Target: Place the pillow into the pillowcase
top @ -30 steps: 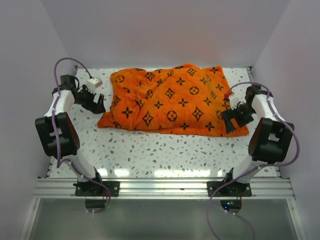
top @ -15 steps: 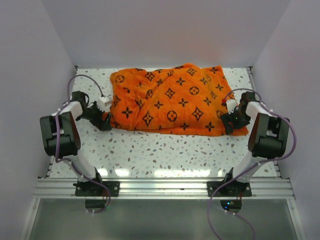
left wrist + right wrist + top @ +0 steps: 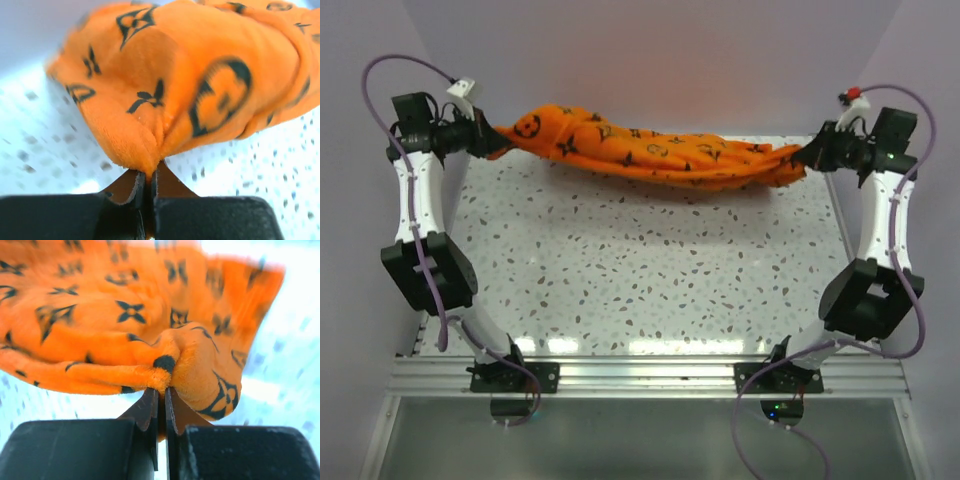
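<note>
Pinching the pillowcase (image 3: pixel 650 157) ends above the table (image 3: pixel 650 280) with my left gripper (image 3: pixel 488 140) and right gripper (image 3: pixel 808 155), I must lift evenly.

There is one pillowcase (image 3: pixel 650 155) and one worktop (image 3: pixel 650 270). Two arms: left arm (image 3: pixel 420 205), right arm (image 3: pixel 885 225). Two grippers: left gripper (image 3: pixel 488 142), right gripper (image 3: pixel 808 155).

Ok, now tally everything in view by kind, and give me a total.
Orange pillowcase: 1
Tools shut on its ends: 2, the left tool and the right tool
Speckled table: 1
Total: 4
</note>
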### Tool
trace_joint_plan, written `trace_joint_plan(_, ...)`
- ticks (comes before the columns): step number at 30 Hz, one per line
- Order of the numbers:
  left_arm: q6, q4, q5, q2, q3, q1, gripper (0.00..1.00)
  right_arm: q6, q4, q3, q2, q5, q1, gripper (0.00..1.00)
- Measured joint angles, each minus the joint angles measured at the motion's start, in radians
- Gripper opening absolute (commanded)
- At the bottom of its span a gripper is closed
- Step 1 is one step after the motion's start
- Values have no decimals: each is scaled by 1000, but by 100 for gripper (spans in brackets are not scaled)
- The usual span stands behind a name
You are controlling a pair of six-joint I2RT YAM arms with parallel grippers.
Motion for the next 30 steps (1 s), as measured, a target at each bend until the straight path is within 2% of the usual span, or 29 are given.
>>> trace_joint_plan(4, -196, 144, 11, -80, 79, 12, 0, 179, 164, 132, -128, -36, -23, 0)
trace_joint_plan(9, -309, 215, -30, -240, 32, 34, 0, 327, 270, 142, -273, -51, -87, 0)
trace_joint_plan(13, -341, 239, -61, -427, -40, 58, 0, 358, 280, 143, -373, -2, -158, 0)
trace_joint_plan(18, -333, 249, -70, -591, -68, 58, 0, 336, 277, 180, -434, 82, -166, 0)
trace_joint_plan(21, -315, 249, -68, -601, -91, 41, 0, 312, 279, 225, -390, 127, -153, 0)
trace_joint_plan(25, -291, 223, -149, -499, -147, -65, 0, 236, 283, 202, -290, 237, -36, 0)
trace_joint_plan(27, -298, 216, -214, -410, -200, -118, 10, 184, 283, 170, -204, 316, 62, 0)
trace_joint_plan(28, -308, 208, -243, -357, -219, -134, 29, 156, 270, 173, -130, 355, 122, 14)
trace_joint_plan(29, -320, 190, -274, -299, -225, -142, 37, 140, 270, 182, -75, 376, 156, 39)
trace_joint_plan(30, -336, 178, -298, -249, -225, -143, 43, 123, 250, 212, 11, 411, 196, 59)
